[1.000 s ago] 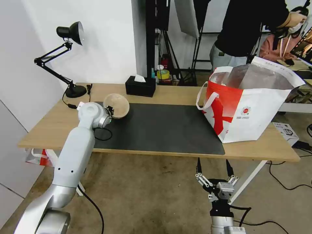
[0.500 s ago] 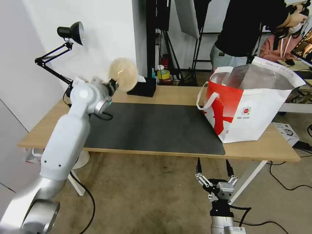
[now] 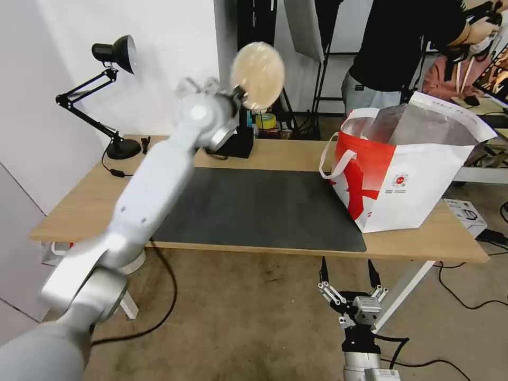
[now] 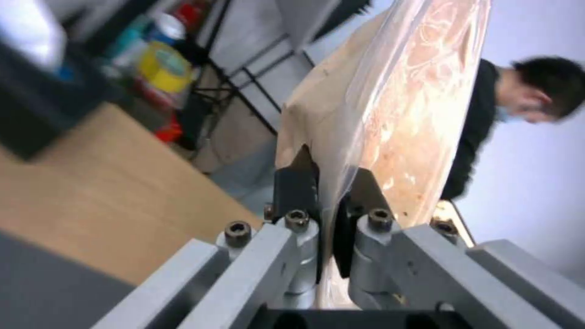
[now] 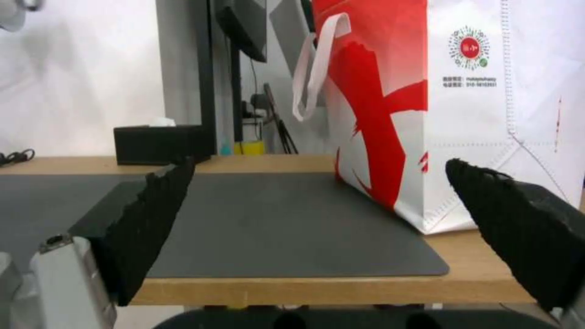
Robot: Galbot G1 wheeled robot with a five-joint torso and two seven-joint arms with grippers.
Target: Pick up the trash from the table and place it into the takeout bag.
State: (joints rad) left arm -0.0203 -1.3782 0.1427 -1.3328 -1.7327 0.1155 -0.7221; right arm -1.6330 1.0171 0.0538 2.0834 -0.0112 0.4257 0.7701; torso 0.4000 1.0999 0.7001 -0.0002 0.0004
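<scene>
My left gripper (image 3: 242, 99) is raised high above the back of the table (image 3: 79, 203), shut on the rim of the beige bowl (image 3: 257, 68), which is tipped on its side. In the left wrist view both fingers (image 4: 297, 187) pinch the bowl (image 4: 390, 105) and its clear film. The takeout bag (image 3: 405, 169) stands open on the table's right end, well to the right of the bowl, with its red front and round logo filling the right wrist view as the takeout bag (image 5: 445, 105). My right gripper (image 3: 349, 279) is open in front of the table's front edge.
A black desk lamp (image 3: 114, 53) stands at the back left and a black tissue box (image 3: 238, 142) at the back middle. The dark grey mat (image 3: 259, 206) covers the table's middle. People stand behind the bag. Cables and a small box lie on the floor at right.
My left arm has lifted the beige bowl off the mat's back left corner and swung it up and to the right. The right arm has not moved.
</scene>
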